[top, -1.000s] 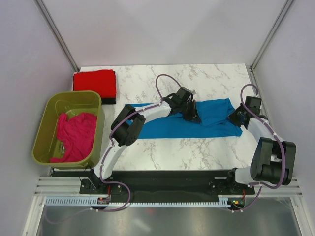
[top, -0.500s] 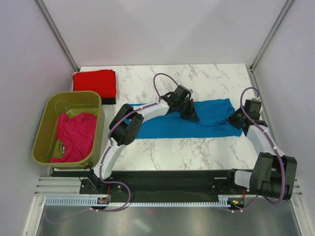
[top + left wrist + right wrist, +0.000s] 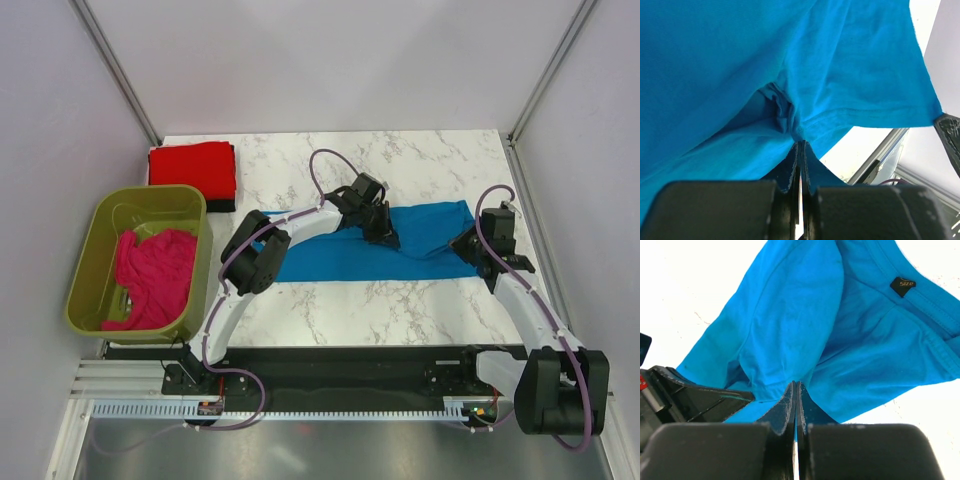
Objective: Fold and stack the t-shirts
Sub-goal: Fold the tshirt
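On the desk the blue t-shirt lies spread, its long axis running left to right. The folded red t-shirt sits at the far left corner, well apart. The pink t-shirt is crumpled in the tub to the left.

The left end effector is pressed together on a bunched pinch of blue cloth near the shirt's middle. The right end effector is likewise clamped on a fold at its right end, so the shirt's free length lies to the left of both. Any fold would likely carry the far side nearer, across that axis.

Against a second ago, the right end effector has risen and drawn slightly leftward. The left one has edged slightly far and left.
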`<state>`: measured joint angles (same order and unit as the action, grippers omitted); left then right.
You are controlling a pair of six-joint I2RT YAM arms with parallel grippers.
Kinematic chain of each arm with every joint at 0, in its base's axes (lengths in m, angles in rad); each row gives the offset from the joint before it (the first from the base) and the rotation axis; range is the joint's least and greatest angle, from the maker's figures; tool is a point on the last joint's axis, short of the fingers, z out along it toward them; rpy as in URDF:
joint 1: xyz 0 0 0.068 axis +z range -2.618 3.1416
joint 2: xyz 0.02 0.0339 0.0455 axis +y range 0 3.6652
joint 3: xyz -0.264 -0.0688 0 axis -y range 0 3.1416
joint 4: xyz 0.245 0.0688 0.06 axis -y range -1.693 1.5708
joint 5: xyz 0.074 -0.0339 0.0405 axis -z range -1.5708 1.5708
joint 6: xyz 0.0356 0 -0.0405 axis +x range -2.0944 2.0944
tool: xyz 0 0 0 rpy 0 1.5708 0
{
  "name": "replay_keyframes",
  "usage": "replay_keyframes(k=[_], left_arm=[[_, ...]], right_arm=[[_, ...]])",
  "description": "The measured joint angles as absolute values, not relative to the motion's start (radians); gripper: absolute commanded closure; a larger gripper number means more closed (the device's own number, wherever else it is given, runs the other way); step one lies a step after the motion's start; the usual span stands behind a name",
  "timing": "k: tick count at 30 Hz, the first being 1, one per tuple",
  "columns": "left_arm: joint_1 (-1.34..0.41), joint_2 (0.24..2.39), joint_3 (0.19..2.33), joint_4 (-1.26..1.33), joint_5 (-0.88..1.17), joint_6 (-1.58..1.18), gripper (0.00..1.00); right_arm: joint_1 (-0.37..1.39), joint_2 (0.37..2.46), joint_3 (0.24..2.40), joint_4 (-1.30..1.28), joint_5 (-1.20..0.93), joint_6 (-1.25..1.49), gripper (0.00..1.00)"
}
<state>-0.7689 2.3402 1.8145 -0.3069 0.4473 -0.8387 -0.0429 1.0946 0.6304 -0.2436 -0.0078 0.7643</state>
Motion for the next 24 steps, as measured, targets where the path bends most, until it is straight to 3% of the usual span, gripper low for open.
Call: replay_keyframes(k=[24], left_arm=[[-0.769,2.335,1.815,-0.396,0.432,-0.791,0.98]], right_arm=[[0.059,0.97,0.46,-0.277,0.178,0.82,1.0]])
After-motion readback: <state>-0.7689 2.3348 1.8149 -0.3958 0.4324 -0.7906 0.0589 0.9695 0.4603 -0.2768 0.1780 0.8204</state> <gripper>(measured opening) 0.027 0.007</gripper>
